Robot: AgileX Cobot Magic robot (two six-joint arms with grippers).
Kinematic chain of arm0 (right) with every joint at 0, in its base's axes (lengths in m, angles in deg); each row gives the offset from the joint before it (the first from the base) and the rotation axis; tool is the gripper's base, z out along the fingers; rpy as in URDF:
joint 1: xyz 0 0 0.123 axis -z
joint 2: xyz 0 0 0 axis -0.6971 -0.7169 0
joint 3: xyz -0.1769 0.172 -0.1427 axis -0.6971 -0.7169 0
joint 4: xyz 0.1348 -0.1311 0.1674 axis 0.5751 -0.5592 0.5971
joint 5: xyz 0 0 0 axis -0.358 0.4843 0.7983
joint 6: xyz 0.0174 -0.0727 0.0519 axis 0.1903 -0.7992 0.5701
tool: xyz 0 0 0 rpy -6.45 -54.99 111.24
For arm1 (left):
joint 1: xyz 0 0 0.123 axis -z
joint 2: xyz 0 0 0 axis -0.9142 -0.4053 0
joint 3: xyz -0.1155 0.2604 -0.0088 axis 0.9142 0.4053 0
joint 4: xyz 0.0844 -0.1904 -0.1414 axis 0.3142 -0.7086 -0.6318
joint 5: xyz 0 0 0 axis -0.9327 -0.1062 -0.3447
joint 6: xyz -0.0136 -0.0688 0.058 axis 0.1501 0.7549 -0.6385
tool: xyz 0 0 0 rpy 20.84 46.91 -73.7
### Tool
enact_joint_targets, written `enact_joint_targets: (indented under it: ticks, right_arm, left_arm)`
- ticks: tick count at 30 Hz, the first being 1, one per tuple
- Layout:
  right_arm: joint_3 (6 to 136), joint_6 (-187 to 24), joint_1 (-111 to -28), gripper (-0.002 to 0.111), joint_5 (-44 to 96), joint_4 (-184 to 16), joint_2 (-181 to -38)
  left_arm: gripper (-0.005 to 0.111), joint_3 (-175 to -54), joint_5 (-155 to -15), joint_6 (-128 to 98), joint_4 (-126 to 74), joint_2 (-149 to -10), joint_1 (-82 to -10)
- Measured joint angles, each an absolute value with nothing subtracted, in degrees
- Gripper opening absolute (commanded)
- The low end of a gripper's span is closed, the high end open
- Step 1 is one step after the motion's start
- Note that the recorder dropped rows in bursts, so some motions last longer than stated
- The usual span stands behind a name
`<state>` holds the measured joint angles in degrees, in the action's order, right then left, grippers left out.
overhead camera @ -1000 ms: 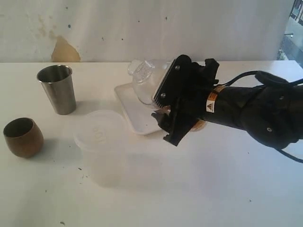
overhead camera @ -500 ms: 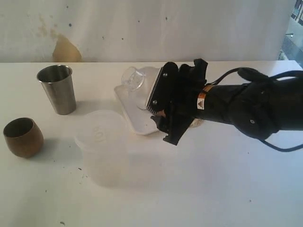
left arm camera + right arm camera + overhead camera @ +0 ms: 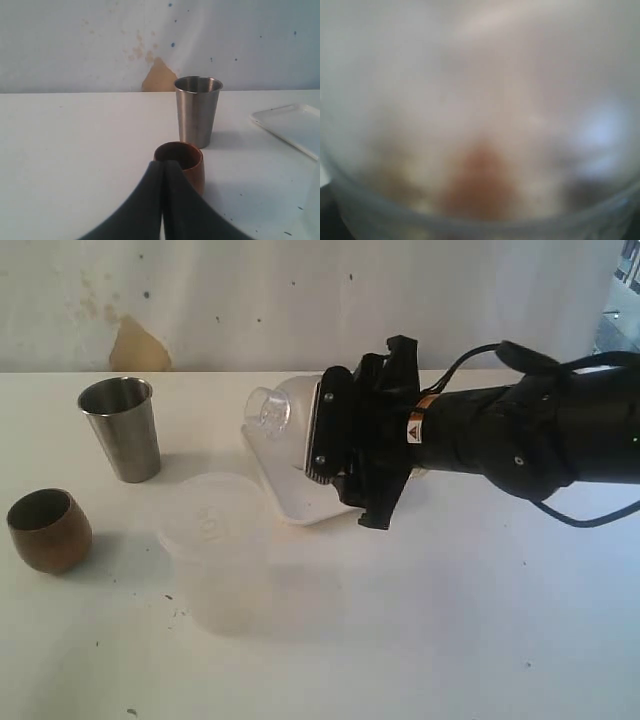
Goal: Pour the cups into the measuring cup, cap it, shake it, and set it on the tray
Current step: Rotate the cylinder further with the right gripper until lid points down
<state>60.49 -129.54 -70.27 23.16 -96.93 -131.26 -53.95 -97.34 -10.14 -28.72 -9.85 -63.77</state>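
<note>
Looking at the exterior view, the right gripper [image 3: 340, 455] is reaching in from the right edge to the middle of the frame. Its jaws are clamping the measuring cup [image 3: 285, 405], which is lying tipped on its side over the tray [image 3: 285, 492], narrow top end pointing left. The steel tumbler [image 3: 120, 430] is standing upright at the upper left, the wooden cup [image 3: 48, 530] is sitting at the left edge below it, and a frosted lidded container [image 3: 215, 545] is standing at the lower middle, just beside the tray.

The left wrist view is showing the left gripper [image 3: 164, 200] pressed shut on nothing, with the wooden cup just beyond its tips, the tumbler behind that, and the tray off to one side.

The right wrist view is nothing but blur: the clear cup wall is filling the frame.
</note>
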Motion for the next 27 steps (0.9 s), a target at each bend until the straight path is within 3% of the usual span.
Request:
enact_joint_targets:
  ticks: [27]
  right_arm:
    - [65.32,-143.66,-71.88,0.000,25.11,-96.93,-133.15]
  left_arm:
    - [0.000,-53.95,-97.34,-10.14,-28.72,-9.85,-63.77]
